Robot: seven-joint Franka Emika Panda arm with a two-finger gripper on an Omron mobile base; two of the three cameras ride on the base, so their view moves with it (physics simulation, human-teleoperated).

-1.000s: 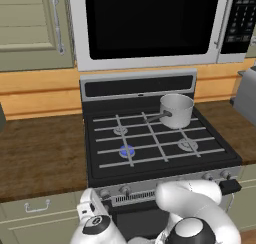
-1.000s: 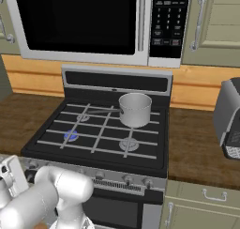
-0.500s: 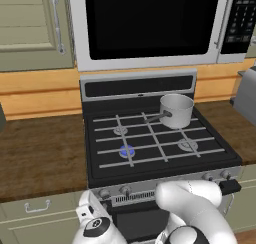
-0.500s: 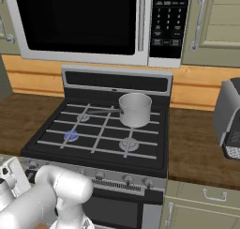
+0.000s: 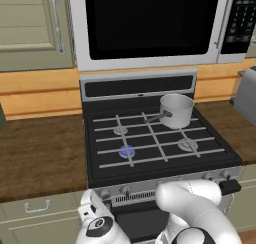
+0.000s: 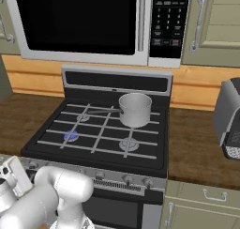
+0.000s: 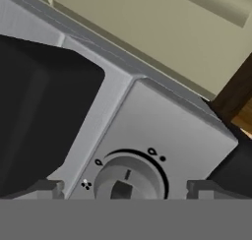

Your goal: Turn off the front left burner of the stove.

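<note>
Hand view: a round silver knob is being framed between the two dark fingertips, one tip on each side, both apart from the knob, so the gripper is being held open around it with no contact visible. The knob is sitting at one end of the stove's silver front strip, with small black marks and a black arc around it. The black oven door handle is being seen beside the strip, pale cabinet front beyond it, and a brown counter edge at the strip's corner.

Left base view: the stove is being shown between two wooden counter sections. The front left burner is glowing blue under the grate bars, near the front left corner of the cooktop. A saucepan is standing on the back right burner, handle pointing toward the stove's middle. The front right burner is showing no blue. A row of knobs is running along the front strip. The white arm is being bent low in front of the stove; the wrist is positioned below the strip's left end.

Right base view: the blue disc is again being seen at the cooktop's front left, the saucepan at the back right. A microwave is hanging above the stove, and a coffee machine is standing on the counter at the right.
</note>
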